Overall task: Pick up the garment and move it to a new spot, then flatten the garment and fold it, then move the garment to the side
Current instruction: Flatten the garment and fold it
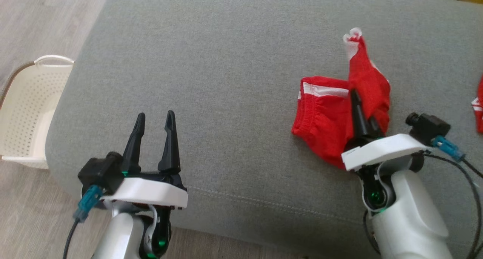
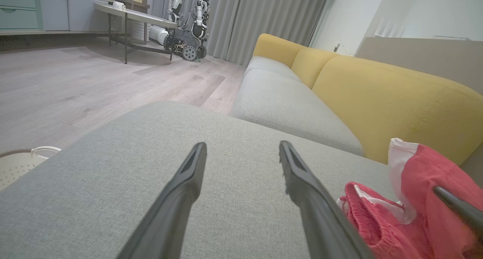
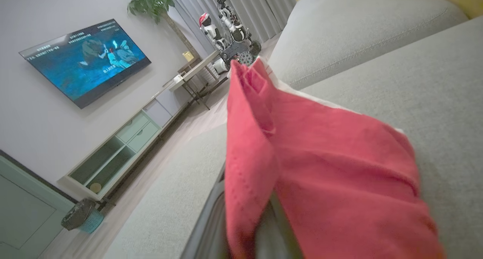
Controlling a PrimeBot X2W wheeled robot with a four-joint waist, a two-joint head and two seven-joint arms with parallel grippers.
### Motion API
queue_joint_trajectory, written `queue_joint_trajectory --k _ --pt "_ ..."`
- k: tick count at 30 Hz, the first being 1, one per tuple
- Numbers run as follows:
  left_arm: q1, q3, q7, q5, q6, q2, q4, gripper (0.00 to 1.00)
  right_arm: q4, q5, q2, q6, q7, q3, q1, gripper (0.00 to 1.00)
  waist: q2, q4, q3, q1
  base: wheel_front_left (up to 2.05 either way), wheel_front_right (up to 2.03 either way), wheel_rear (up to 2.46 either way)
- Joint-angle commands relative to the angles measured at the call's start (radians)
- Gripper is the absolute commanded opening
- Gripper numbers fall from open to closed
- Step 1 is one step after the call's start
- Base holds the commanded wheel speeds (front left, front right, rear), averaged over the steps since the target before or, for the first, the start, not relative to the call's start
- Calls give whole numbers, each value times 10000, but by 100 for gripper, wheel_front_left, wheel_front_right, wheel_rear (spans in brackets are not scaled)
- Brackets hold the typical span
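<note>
**Head view.** My left gripper [image 1: 155, 117] hangs over the near left part of the grey seat cushion [image 1: 226, 63]. Its two fingers are spread apart with nothing between them. My right gripper [image 1: 356, 95] has its fingers pressed together on the red garment [image 1: 324, 115], pinching a fold of the cloth.

The garment, red with white trim, is on the right part of the cushion. One end stands up beyond the fingertips and the rest lies bunched on the fabric. A white perforated basket [image 1: 26, 108] sits on the wooden floor [image 1: 37, 17], just beside the cushion's left edge.

**Left wrist view.** A yellow backrest [image 2: 396, 100] rises behind the garment.
</note>
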Motion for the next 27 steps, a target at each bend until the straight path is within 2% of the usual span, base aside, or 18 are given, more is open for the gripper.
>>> queue_joint_trajectory --k 1,9,10,11,19,27 --pt "-125 314 -122 -3 -47 39 -318 100 -199 -99 77 71 -9 410 -144 0 0 50 49 0 0 0 0" --pt "-153 222 -122 -35 -19 39 -321 100 511 -476 77 71 90 1357 -283 0 0 185 252 0 0 0 0" --pt "-155 213 -122 -38 -13 39 -320 100 577 -601 77 71 93 1540 -305 27 0 196 266 0 0 0 0" --pt "-159 206 -122 -43 -7 39 -316 100 624 -668 77 71 106 1732 -316 100 0 207 278 0 0 0 0" --pt "-175 222 -122 -63 8 39 -266 100 670 -648 77 71 346 3096 -197 100 0 197 277 0 0 0 0" --pt "-183 243 -122 -110 61 39 -246 100 715 624 77 71 1569 3958 0 100 0 5 227 0 0 0 0"
